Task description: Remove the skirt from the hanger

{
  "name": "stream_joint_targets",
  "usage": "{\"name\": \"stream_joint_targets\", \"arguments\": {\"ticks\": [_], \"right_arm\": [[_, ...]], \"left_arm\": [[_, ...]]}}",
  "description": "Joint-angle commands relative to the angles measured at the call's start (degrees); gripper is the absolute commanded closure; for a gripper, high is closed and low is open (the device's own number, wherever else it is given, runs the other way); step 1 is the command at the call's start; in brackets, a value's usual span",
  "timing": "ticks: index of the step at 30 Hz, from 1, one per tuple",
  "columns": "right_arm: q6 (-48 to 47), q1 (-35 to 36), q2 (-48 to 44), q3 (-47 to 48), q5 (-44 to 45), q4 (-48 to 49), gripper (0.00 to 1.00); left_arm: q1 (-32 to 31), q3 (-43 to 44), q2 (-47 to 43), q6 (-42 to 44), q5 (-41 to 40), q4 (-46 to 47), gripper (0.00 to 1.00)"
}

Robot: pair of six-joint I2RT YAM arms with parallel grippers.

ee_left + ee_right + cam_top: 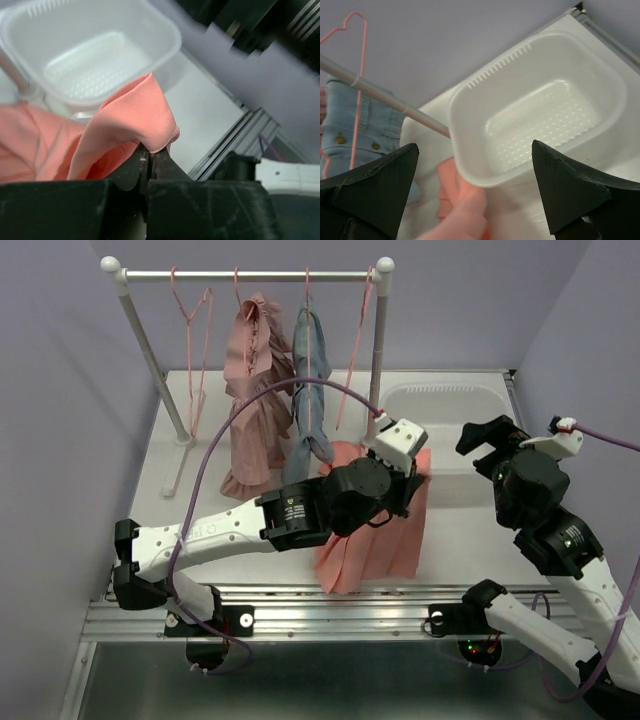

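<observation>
The salmon skirt [375, 530] hangs in folds from my left gripper [408, 468] above the table's front middle, off the rail. In the left wrist view the jaws [149, 155] are shut on a fold of the skirt [132, 117]. Two bare pink wire hangers [192, 325] [355, 355] hang on the rail; I cannot tell which one is the task's hanger. One hanger [357, 75] shows in the right wrist view. My right gripper [478, 452] is open and empty, to the right of the skirt and over the white basket [540, 100]. A blurred edge of the skirt [462, 200] lies below it.
A dusty-pink ruffled garment [252, 390] and a blue denim garment [308, 390] hang on the white rack [250, 275] at the back. The white perforated basket [450, 405] stands at the back right, close to the rack's right post [380, 340].
</observation>
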Motion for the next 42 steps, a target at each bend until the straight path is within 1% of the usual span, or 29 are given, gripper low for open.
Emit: {"name": "stream_joint_targets", "arguments": {"ticks": [1,2,4,5,6,7,8,9,11,12,13,14,15,16,17,18,19,20,21,22,24,25,26,28,30,32,37,42], "right_arm": [[4.96,0.27,-3.09,-1.37,9.11,-10.41,0.0],[4.96,0.27,-3.54,-1.37,9.2,-10.94,0.0],[5.05,0.27,-4.5,-1.19,9.81,-11.38,0.0],[5.05,0.27,-4.86,-1.02,10.17,-11.56,0.0],[5.05,0.27,-5.12,-0.93,10.69,-11.73,0.0],[5.31,0.27,-5.47,-0.84,11.48,-11.91,0.0],[5.4,0.27,-5.65,-0.75,11.92,-12.17,0.0],[5.14,0.27,-5.83,-0.84,12.19,-12.17,0.0],[4.7,0.27,-6.26,-0.75,13.41,-12.18,0.0],[4.44,0.27,-6.44,-0.66,14.03,-12.17,0.0],[4.61,0.27,-6.53,-0.49,14.65,-12.17,0.0],[4.87,0.27,-6.88,-0.4,15.35,-12.35,0.0],[4.96,0.27,-7.06,-0.4,15.53,-12.26,0.0],[4.87,0.27,-7.32,-0.57,15.88,-12.0,0.0],[4.7,0.27,-7.58,-0.75,16.14,-11.74,0.0],[4.35,0.27,-7.85,-1.01,16.58,-10.87,0.0],[2.26,0.27,-8.46,-1.36,16.76,-10.16,0.0],[1.71,0.27,-8.99,-2.58,16.41,-9.11,0.0],[1.19,0.27,-9.43,-3.21,15.89,-8.23,0.0],[-0.91,0.27,-10.21,-3.65,13.97,-6.74,0.0],[-2.59,0.27,-10.92,-4.7,11.33,-4.63,0.0],[-3.03,0.27,-11.19,-4.97,10.1,-4.36,0.0],[-3.21,0.27,-11.62,-5.14,8.43,-4.0,0.0],[-4.26,0.27,-11.8,-5.76,6.75,-3.3,0.0],[-4.27,0.27,-11.54,-6.55,6.22,-2.77,0.0],[-4.44,0.27,-11.1,-7.08,4.73,-2.86,0.0],[-3.83,0.27,-8.65,-7.96,4.28,-2.86,0.0],[-3.57,0.27,-7.85,-8.05,3.4,-2.86,0.0]], "left_arm": [[0.14,22.41,4.17,14.66,2.44,4.52,1.0],[0.23,31.85,8.37,16.52,2.97,3.82,1.0],[0.67,42.26,13.13,18.99,2.97,1.28,1.0],[0.84,47.88,18.2,22.74,2.97,0.39,1.0],[1.37,56.81,20.34,24.34,1.93,0.3,1.0],[1.72,59.51,23.5,26.01,1.05,2.82,1.0],[2.07,60.93,24.31,29.25,0.26,5.63,1.0],[3.47,59.47,24.32,30.85,1.03,12.53,1.0],[4.97,54.82,23.01,32.44,2.27,21.78,1.0],[5.85,51.57,22.83,34.1,4.27,25.48,1.0],[6.9,51.28,23.0,34.2,4.73,31.61,1.0],[9.17,54.24,25.09,32.2,4.38,33.76,1.0],[10.76,57.22,26.85,30.79,5.68,34.56,1.0],[14.43,59.86,30.78,29.21,7.7,35.01,1.0],[14.47,61.63,32.56,27.54,9.81,36.4,1.0],[17.6,62.69,33.97,25.96,12.7,38.51,1.0],[18.76,62.62,35.38,24.29,13.6,43.66,1.0],[19.64,62.44,37.92,23.75,14.3,46.32,1.0],[21.57,62.27,39.07,22.96,18.05,48.53,1.0],[22.37,61.66,41.69,21.04,19.74,52.64,1.0],[24.13,63.74,45.04,18.66,21.51,54.17,1.0],[24.57,64.54,46.71,18.04,21.17,54.26,1.0],[25.01,64.98,49.25,15.68,20.91,53.56,1.0],[26.24,64.03,51.38,14.17,22.65,53.21,1.0],[26.25,62.62,52.44,15.74,21.7,53.12,1.0],[26.16,62.35,53.49,16.1,21.43,50.67,1.0],[26.25,55.51,51.74,16.36,20.55,48.99,1.0],[26.25,53.13,50.25,16.1,21.26,48.02,1.0]]}}
